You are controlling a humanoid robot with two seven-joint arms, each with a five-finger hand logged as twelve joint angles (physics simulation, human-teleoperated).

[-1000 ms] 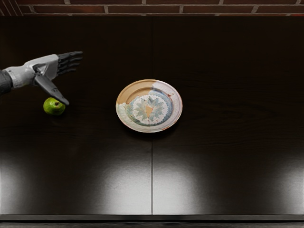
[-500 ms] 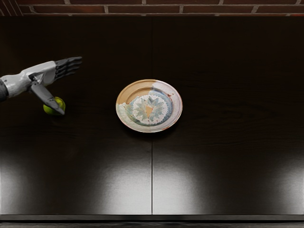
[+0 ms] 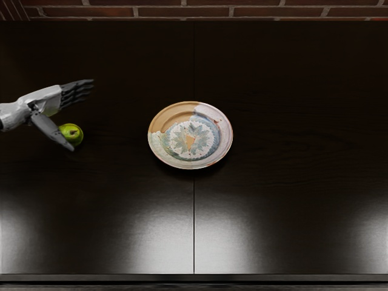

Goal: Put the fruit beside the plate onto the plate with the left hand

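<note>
A small green apple (image 3: 71, 133) lies on the dark table, well to the left of the patterned plate (image 3: 190, 134). My left hand (image 3: 63, 112) comes in from the left edge and hovers just over and left of the apple. Its fingers (image 3: 77, 91) stretch out flat toward the right and the thumb (image 3: 53, 133) hangs down, covering the apple's left edge. The hand is open and holds nothing. The plate carries nothing.
A brick wall (image 3: 194, 9) runs along the far edge of the table. A seam (image 3: 194, 212) splits the tabletop down the middle. Bright glare patches lie on the near part of the table.
My left hand has drawn back to the left and sunk a little, the thumb sliding from the apple's right side to its left. The apple barely shifted.
</note>
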